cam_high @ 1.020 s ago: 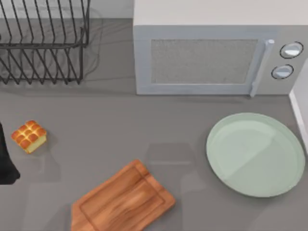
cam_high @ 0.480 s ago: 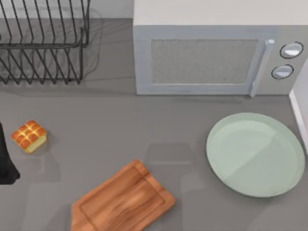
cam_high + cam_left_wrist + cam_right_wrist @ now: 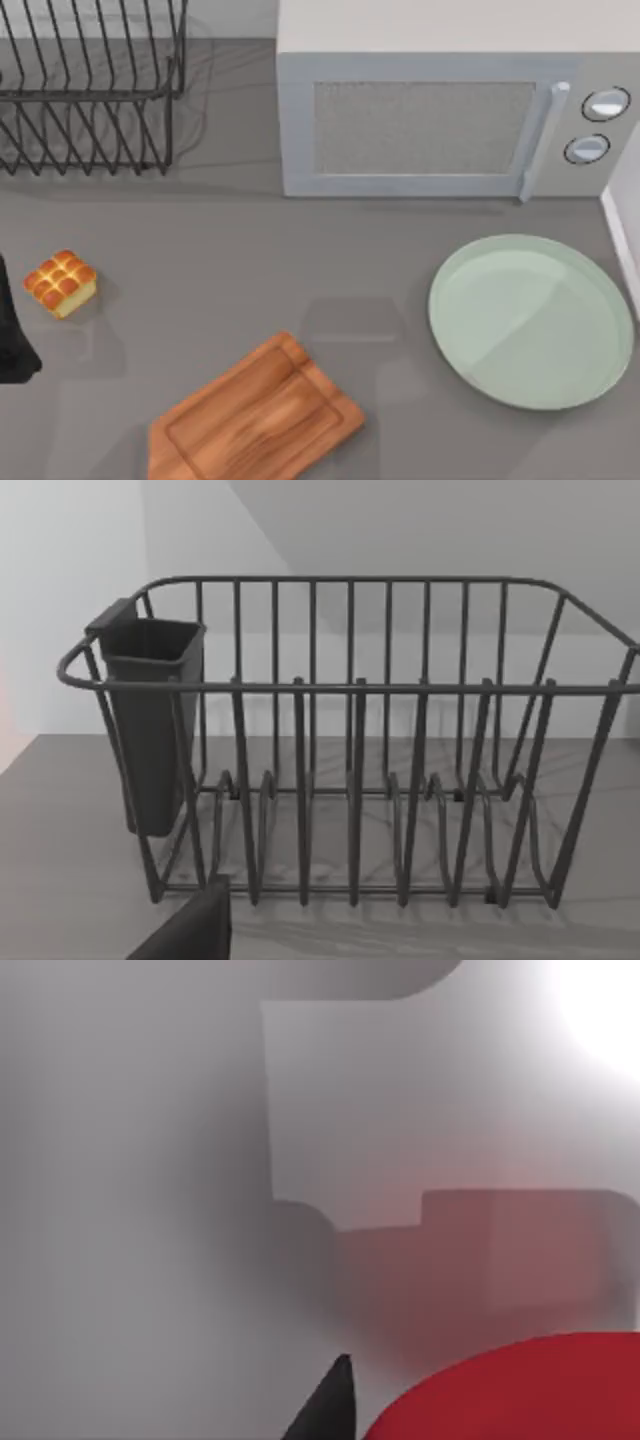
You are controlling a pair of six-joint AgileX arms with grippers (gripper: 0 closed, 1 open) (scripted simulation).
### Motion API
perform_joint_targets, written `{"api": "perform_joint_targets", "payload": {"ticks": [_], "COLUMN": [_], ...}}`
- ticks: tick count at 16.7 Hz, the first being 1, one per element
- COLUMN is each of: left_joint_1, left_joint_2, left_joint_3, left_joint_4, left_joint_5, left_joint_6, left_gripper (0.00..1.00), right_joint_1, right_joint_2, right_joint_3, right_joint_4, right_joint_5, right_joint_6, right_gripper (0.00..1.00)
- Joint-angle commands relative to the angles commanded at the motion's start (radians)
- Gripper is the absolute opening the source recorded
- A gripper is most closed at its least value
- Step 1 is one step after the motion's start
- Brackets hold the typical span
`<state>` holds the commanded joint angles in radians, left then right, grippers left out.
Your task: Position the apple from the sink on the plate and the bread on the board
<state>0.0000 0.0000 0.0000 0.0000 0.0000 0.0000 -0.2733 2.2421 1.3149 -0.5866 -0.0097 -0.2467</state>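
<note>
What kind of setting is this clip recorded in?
Most likely a rendered kitchen counter: a microwave at the back, a wire dish rack beside it, and a cutting board and plate laid out in front.

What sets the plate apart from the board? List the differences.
The plate is round and pale green; the board is rectangular and reddish-brown with wood grain. The plate lies whole at the table's right, near the microwave; the board lies at an angle at the near edge, left of the plate, partly cut off by the top view's border. The plate has a raised rim; the board has a groove near its edge. Both lie flat with nothing on them.
</note>
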Motion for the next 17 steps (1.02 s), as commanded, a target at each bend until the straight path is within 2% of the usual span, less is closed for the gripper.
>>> {"api": "perform_joint_targets", "payload": {"ticks": [7, 13, 17], "left_joint_1": [0.000, 0.000, 0.000], "left_joint_2": [0.000, 0.000, 0.000], "left_joint_3": [0.000, 0.000, 0.000], "left_joint_4": [0.000, 0.000, 0.000], "left_joint_5": [0.000, 0.000, 0.000], "left_joint_6": [0.000, 0.000, 0.000], "left_gripper": [1.00, 1.00, 1.00], "right_joint_1": [-0.001, 0.001, 0.059], "right_joint_2": [-0.167, -0.177, -0.227], "right_joint_3": [0.100, 0.104, 0.111], "right_joint_4": [-0.277, -0.287, -0.343], "right_joint_5": [-0.002, -0.002, 0.002], "right_joint_6": [-0.003, 0.000, 0.051], "right_gripper": [0.00, 0.00, 0.00]}}
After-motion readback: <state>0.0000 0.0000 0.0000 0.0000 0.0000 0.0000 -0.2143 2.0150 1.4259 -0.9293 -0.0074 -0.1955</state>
